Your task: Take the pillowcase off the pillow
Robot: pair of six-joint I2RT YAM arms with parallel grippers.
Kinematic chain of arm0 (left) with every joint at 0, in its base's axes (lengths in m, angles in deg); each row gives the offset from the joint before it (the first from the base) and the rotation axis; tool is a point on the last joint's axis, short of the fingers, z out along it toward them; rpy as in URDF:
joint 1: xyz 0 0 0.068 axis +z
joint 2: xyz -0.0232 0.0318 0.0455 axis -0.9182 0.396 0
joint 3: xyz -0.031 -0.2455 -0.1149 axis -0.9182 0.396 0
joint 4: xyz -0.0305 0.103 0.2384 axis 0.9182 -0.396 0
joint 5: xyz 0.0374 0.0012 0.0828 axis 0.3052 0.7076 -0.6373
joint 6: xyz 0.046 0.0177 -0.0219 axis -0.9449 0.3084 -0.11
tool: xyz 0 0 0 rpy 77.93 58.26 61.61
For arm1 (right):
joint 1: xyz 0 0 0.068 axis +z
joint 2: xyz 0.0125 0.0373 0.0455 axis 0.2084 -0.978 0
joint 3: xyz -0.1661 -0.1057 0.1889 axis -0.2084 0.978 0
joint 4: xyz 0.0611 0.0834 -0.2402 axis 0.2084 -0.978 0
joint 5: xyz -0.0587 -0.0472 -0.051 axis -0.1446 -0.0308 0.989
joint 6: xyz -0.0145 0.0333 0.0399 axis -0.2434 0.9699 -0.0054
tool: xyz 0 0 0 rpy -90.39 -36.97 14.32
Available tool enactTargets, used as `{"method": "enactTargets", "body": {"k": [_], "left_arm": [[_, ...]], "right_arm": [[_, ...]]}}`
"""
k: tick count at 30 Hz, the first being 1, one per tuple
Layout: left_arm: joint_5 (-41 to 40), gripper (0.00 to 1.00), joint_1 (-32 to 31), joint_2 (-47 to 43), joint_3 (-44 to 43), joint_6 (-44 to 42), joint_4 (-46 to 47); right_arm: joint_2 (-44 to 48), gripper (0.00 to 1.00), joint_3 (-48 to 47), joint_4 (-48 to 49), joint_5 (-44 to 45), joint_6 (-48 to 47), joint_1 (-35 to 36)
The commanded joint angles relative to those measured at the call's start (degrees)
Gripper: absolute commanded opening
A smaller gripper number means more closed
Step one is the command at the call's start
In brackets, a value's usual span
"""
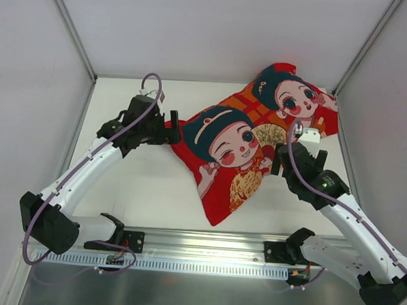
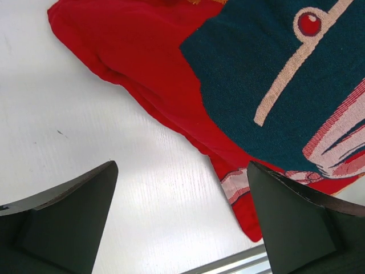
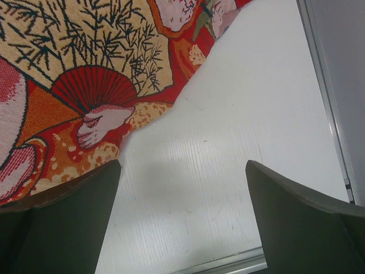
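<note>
The pillowcase point(image 1: 237, 154) lies printed side up on the worktop point(image 1: 140, 183), bunched and slightly humped. Its long axis runs diagonally, from the far right corner of the worktop down towards the middle of the near edge. There it tapers to a red point. One doll face sits near the far right corner and the other near the centre of the worktop. None of the white pillow shows, so it is judged to be fully inside the cover. Which end is the open one cannot be told from these views.

The left tool point(image 2: 181, 166) sits at the cover's left side, towards the left edge of the worktop. Its fingers are spread wide and hold nothing. The red hem crosses the gap just beyond the fingertips, and a loose corner lies just beside the right finger. The placement looks meant for closing on that hem.

The right tool point(image 3: 182, 164) is on the opposite side, towards the right edge of the worktop. It is likewise spread and empty over bare worktop, with the fan-printed border just beside its left finger.

With one arm on each flank across the long axis, the likely plan is for one to anchor the bundle while the other draws the fabric off lengthwise. No grip has been made yet.
</note>
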Motion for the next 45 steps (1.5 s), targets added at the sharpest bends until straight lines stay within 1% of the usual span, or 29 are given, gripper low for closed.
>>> {"method": "enactTargets", "body": {"k": [1, 5, 7, 8, 9, 10, 11, 13, 14, 17, 18, 20, 22, 23, 24, 27, 29, 34, 35, 36, 37, 38, 39, 41, 44, 45], "left_arm": [[2.74, 0.99, -0.11, 0.32, 0.31, -1.01, 0.85], [3.80, 0.99, -0.11, 0.85, 0.31, -0.92, 0.94], [6.60, 0.99, -0.28, 1.63, 0.49, -0.57, 0.94], [7.75, 0.99, -0.72, 2.77, 0.49, -0.13, 0.94], [8.63, 0.97, -1.59, 3.48, 0.31, 0.04, 0.85], [8.12, 0.96, -2.91, 4.18, 0.14, 0.31, 0.94], [7.42, 0.96, -6.40, 5.23, 0.05, 0.57, 0.85], [5.22, 0.96, -10.63, 6.29, -0.56, 2.15, 0.85], [4.25, 0.96, -15.18, 7.43, -0.83, 2.94, 0.94], [0.39, 0.97, -21.88, 11.11, -2.23, 6.28, 0.85], [-0.06, 0.98, -25.47, 12.00, -2.93, 8.11, 0.94], [-1.11, 0.98, -28.39, 15.16, -3.73, 10.23, 0.94], [-3.13, 0.99, -32.87, 17.27, -5.31, 12.26, 0.85], [-6.10, 0.99, -34.46, 19.29, -6.10, 12.26, 0.85], [-7.34, 0.99, -37.34, 20.26, -7.67, 12.26, 0.77], [-9.29, 0.99, -39.91, 24.31, -9.79, 14.19, 0.94], [-9.12, 0.99, -40.01, 27.99, -11.19, 15.25, 1.03], [-12.19, 0.99, -39.92, 34.93, -12.96, 14.90, 1.47], [-12.28, 0.88, -39.92, 35.99, -13.74, 14.46, 1.64], [-11.84, 0.69, -39.92, 38.09, -14.27, 14.20, 1.64], [-11.23, 0.46, -39.83, 38.90, -15.32, 14.02, 1.64], [-10.27, 0.02, -39.75, 39.43, -15.59, 14.11, 1.64], [-9.91, 0.00, -39.57, 39.61, -15.68, 14.19, 1.56], [-9.91, 0.00, -39.04, 38.47, -14.90, 14.55, 1.56], [-11.49, 0.00, -36.85, 31.98, -10.78, 15.33, 1.56], [-9.75, 0.00, -35.45, 26.83, -9.20, 16.38, 1.64]], "right_arm": [[-0.74, 0.96, -1.42, -1.29, 2.23, 1.85, -0.06], [0.93, 0.96, -0.02, 0.12, 1.97, 0.89, -0.14], [1.20, 0.96, -0.19, -0.32, 2.14, 0.53, -0.14], [1.20, 0.96, -0.11, -0.32, 2.14, 0.45, -0.06], [1.29, 0.96, -0.02, -0.50, 2.40, 0.36, -0.06], [1.11, 0.96, 0.16, -0.58, 2.76, 0.44, -0.06], [1.11, 0.96, 0.25, -0.59, 2.76, 0.53, -0.14], [0.85, 0.96, 0.25, -1.20, 3.11, 1.06, -0.06], [0.50, 0.96, 0.16, -1.46, 3.37, 1.67, -0.14], [0.06, 0.96, -0.54, -2.87, 3.99, 2.29, -0.23], [0.23, 0.96, -0.72, -3.65, 4.08, 2.38, -0.32], [1.28, 0.96, -0.55, -4.10, 4.17, 2.12, -0.76], [2.25, 0.96, -0.19, -4.01, 2.25, 1.77, -2.77], [2.69, 0.96, -0.02, -3.84, 1.45, 1.42, -3.74], [3.48, 0.96, -0.02, -3.84, 0.66, 1.24, -5.75], [4.45, 0.96, -0.02, -3.14, -3.99, 0.19, -9.53], [4.80, 0.96, -0.02, -2.87, -5.15, 0.01, -11.12], [5.94, 0.96, 0.33, -2.87, -6.73, 0.01, -11.92], [6.03, 0.96, 0.60, -2.78, -6.91, 0.09, -11.92], [6.38, 0.96, 0.95, -2.87, -7.34, 0.35, -11.92], [6.65, 0.96, 1.04, -2.87, -7.44, 0.44, -11.92], [6.74, 0.96, 1.13, -2.87, -7.78, 0.62, -11.92], [6.91, 0.96, 1.56, -2.87, -7.87, 0.88, -11.92], [7.53, 0.96, 1.74, -2.87, -7.96, 0.89, -12.01], [7.70, 0.96, 2.00, -2.87, -8.23, 0.27, -12.36], [7.62, 0.96, 2.09, -2.87, -8.75, 0.18, -12.71]]}}
